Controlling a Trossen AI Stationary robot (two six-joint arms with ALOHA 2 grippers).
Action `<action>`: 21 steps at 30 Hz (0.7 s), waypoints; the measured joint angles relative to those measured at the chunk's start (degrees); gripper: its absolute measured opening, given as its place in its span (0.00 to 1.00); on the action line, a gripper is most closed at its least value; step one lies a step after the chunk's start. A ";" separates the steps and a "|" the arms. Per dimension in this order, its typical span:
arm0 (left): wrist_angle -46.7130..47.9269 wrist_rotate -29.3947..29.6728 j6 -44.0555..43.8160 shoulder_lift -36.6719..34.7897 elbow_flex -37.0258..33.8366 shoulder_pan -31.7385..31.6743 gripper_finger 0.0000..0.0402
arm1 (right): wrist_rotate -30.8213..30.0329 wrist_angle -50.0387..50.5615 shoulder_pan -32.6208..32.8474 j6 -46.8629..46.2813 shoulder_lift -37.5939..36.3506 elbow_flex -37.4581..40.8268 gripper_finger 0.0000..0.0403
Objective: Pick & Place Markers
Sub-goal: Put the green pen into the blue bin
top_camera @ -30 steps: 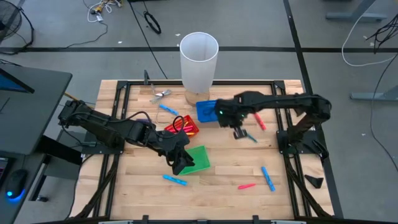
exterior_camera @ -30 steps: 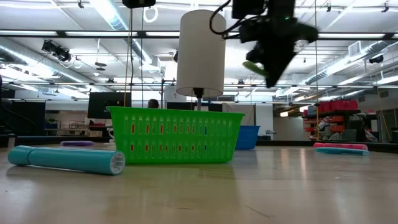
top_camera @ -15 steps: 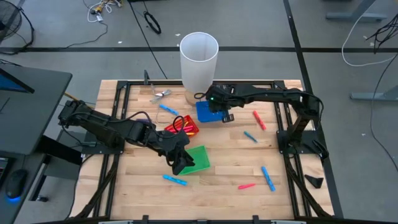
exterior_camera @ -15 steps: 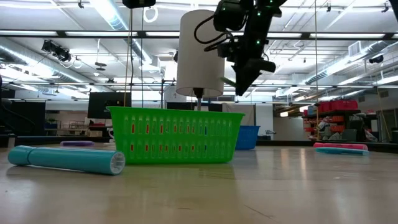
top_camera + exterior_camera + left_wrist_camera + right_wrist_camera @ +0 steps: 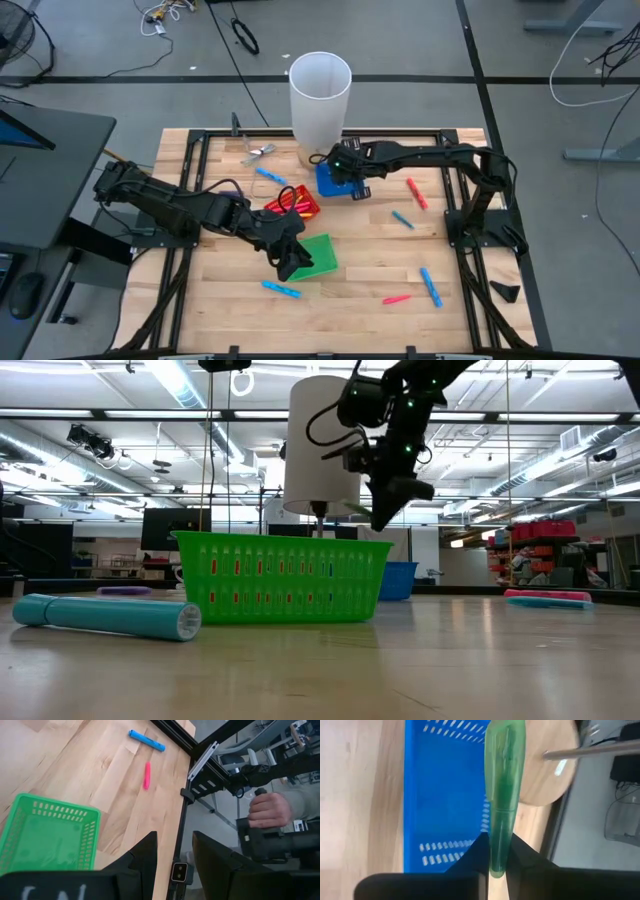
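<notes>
The wooden table was seen from above, with a tall white tube at its top middle. Three small baskets sat near the middle: a green basket, a red basket and a blue basket. The right gripper had been moved from the middle right of the table to just over the blue basket in the last second. It was shut tight on a green marker, which was seen hanging above the blue basket. The marker looked ready to be dropped, but green would seem to belong in the green basket. The left gripper was kept high beside the green basket, its fingers part open and holding nothing. Loose markers lay at the lower right, among them a blue marker and a pink marker.
</notes>
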State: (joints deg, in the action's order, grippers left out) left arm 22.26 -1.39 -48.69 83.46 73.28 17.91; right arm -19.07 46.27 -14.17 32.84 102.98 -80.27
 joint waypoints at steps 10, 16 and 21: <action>-0.21 0.00 -0.04 0.00 0.00 0.00 0.32 | -1.27 -9.34 0.13 -0.50 0.00 8.60 0.06; -0.21 0.00 -0.07 0.00 0.00 0.00 0.32 | -1.32 -12.91 0.15 -0.85 0.18 10.64 0.06; -0.27 0.00 -0.36 0.00 0.00 0.00 0.32 | -1.48 -15.16 0.20 -1.89 0.87 10.69 0.10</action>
State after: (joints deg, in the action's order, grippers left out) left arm 21.99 -1.39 -49.05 83.46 73.28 17.91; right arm -20.55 31.11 -13.98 30.95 103.85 -69.58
